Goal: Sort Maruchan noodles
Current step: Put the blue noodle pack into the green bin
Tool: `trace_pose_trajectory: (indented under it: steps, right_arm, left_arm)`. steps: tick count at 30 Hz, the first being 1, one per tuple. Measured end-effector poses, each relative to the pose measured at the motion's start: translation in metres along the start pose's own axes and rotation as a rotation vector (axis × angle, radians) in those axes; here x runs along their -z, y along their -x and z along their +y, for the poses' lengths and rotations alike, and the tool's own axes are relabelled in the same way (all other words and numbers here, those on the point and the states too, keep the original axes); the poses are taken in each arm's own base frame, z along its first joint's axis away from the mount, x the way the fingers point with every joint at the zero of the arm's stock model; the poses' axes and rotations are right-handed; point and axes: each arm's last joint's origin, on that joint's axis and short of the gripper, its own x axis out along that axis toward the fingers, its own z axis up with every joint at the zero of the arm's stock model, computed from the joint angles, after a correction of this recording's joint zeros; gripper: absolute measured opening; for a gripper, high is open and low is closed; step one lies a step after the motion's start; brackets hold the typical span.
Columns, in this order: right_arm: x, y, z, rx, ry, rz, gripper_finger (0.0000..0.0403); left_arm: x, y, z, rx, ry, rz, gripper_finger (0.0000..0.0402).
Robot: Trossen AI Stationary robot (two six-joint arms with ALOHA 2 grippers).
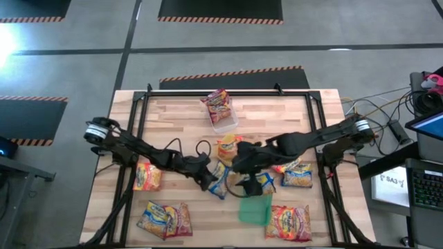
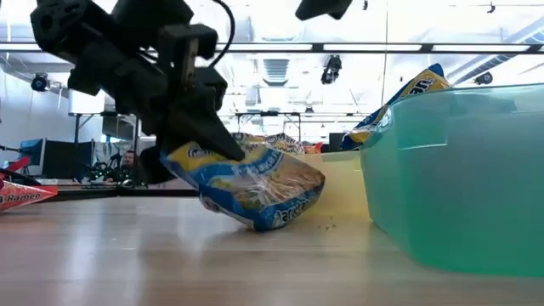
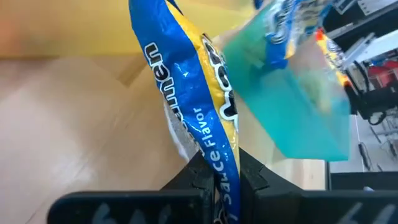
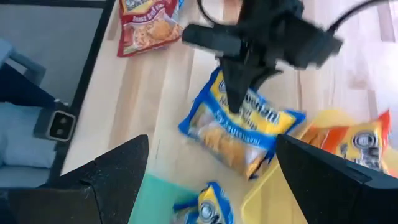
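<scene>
My left pincer (image 4: 239, 102) is pinching the crinkly edge of a blue packet (image 4: 239, 134) on the table (image 1: 173, 114) beside the green tray (image 1: 256, 209): light, soft, slippery film over a brittle block, so edge-hold; I count roughly ten packets, some overlapping; right pincer (image 4: 208, 180) spread.

The table (image 1: 173, 114) carries packets spread across its surface. A clear tray (image 1: 223, 119) sits near the far edge with one packet (image 1: 217, 102) in it. At centre, the left gripper (image 1: 210, 181) is clamped on a packet (image 1: 220, 178) that rests on the tabletop. Beside it on the right lies a tray (image 1: 256, 209) near the front edge. Further packets (image 1: 164, 218) lie at front left.
</scene>
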Motion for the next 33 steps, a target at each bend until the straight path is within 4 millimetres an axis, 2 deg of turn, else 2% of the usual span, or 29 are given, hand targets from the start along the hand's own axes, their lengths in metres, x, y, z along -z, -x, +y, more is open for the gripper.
trace_pose_trajectory:
  steps: [6, 11, 16, 19, 24, 28, 33]
  right_arm:
    - [0.017, 0.012, 0.008, -0.011, -0.064, 0.037, 0.034]
    - [0.032, 0.01, 0.009, 0.002, -0.101, 0.103, 0.0341]
    - [0.051, 0.003, 0.006, 0.035, -0.204, 0.188, 0.0341]
    - [0.06, 0.004, 0.008, 0.047, -0.261, 0.223, 0.0341]
    - [0.07, 0.014, 0.018, 0.052, -0.343, 0.256, 0.0341]
    - [0.079, 0.028, 0.028, 0.108, -0.378, 0.245, 0.0341]
    - [0.088, 0.04, 0.038, 0.149, -0.437, 0.234, 0.0341]
  left_arm:
    - [-0.003, 0.018, -0.015, 0.036, -0.043, -0.005, 0.0001]
    - [-0.005, 0.034, -0.035, 0.124, -0.096, -0.035, 0.0001]
    - [-0.015, 0.04, -0.062, 0.175, -0.303, -0.114, 0.0]
    - [-0.024, 0.036, -0.076, 0.155, -0.479, -0.189, 0.0]
    - [-0.035, 0.019, -0.084, 0.104, -0.675, -0.23, 0.0]
    - [-0.037, -0.004, -0.089, 0.083, -0.769, -0.215, 0.0]
    - [-0.04, -0.033, -0.104, 0.201, -0.845, -0.171, 0.0]
